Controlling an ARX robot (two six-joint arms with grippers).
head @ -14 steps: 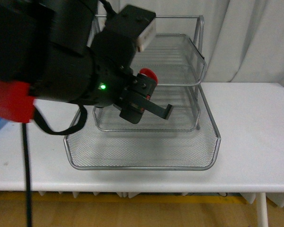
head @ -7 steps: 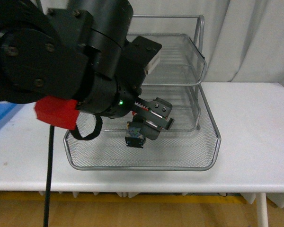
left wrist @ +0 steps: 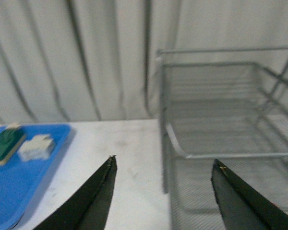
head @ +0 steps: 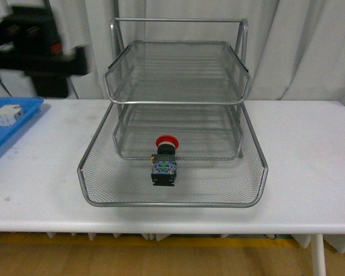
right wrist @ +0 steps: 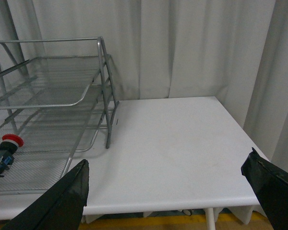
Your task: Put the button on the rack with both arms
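The button, red cap on a black body with blue-green parts, lies in the bottom tier of the silver wire rack, cap toward the back. It also shows in the right wrist view, inside the rack. My left arm is a blur at the far left of the front view, pulled back from the rack. Its gripper is open and empty, above the table by the rack's left side. My right gripper is open and empty held back in front of the table, facing the bare part right of the rack.
A flat blue tray at the table's left holds a white block and a green-and-cream terminal block. White curtains hang behind the table. The table's front edge runs just before the rack.
The left arm let go of the button in the rack's bottom tier and drew back up and to the left, out from in front of the rack. The button now rests alone.
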